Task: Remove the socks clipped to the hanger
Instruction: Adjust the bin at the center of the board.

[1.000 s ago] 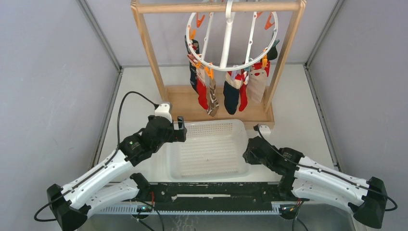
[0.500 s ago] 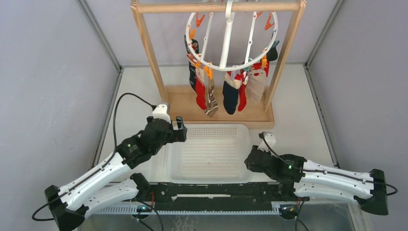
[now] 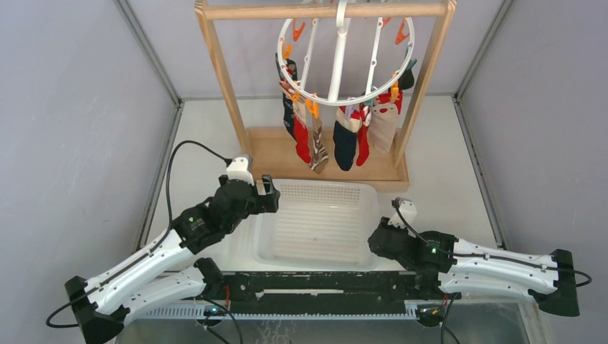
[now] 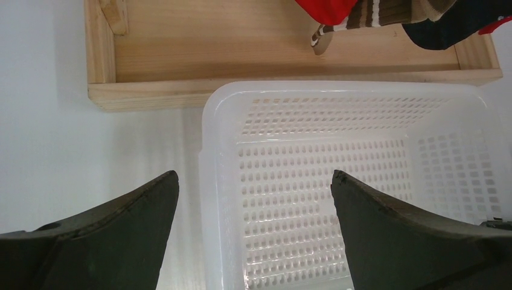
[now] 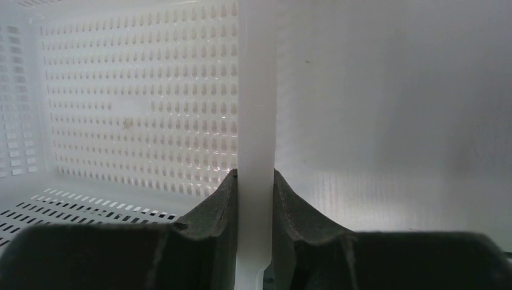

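- We saw the left gripper [image 3: 268, 193] hanging over the left rim of the white basket [image 3: 315, 185]. Its jaws were spread wide, one finger outside the wall above the table [image 3: 444, 158] and the other above the perforated floor. It held nothing.
- The basket sat in the middle of the table towards its near edge, just in front of the wooden rack [image 3: 222, 79].
- The socks [image 3: 345, 137] hung clipped under the hanger [image 3: 343, 103]. Its ring hung from the rack's top bar towards the table's far edge, well apart from both grippers.
- The right gripper [image 5: 256, 181] was drawn in narrow on the basket's right wall, with a pad pressed against each side of the rim.
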Robot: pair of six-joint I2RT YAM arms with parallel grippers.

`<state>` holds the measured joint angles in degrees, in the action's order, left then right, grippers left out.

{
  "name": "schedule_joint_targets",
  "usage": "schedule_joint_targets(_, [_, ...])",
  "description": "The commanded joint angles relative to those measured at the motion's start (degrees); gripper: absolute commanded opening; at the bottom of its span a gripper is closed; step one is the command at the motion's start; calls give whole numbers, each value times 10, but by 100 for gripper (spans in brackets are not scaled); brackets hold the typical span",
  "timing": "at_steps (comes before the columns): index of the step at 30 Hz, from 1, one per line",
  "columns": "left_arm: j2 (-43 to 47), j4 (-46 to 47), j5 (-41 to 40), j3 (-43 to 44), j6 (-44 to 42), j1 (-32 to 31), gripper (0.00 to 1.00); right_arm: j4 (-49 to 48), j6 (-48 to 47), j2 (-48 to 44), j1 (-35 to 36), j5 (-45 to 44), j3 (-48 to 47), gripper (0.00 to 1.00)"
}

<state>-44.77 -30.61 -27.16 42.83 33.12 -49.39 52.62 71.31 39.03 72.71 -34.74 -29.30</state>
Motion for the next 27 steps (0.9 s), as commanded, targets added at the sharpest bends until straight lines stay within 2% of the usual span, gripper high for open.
schedule_joint_targets(1, [12,17,-19,-15,14,-7,100,52,6,-23,13,-23,1,22])
schedule_joint_targets(6, [11,17,-30,-21,25,-17,100,46,-1,-46,21,-20,10,24])
schedule_joint_targets(8, [8,19,-34,-25,30,-20,100,40,-8,-42,21,-19,10,28])
schedule_joint_targets(23, [-9,42,-40,-71,61,-52,100,8,-44,0,21,-18,9,31])
schedule_joint_targets(25, [-13,43,-42,-74,66,-63,100,12,-41,-3,21,-18,9,39])
schedule_joint_targets(27, [-17,46,-45,-82,76,-75,100,16,-35,-5,22,-19,10,52])
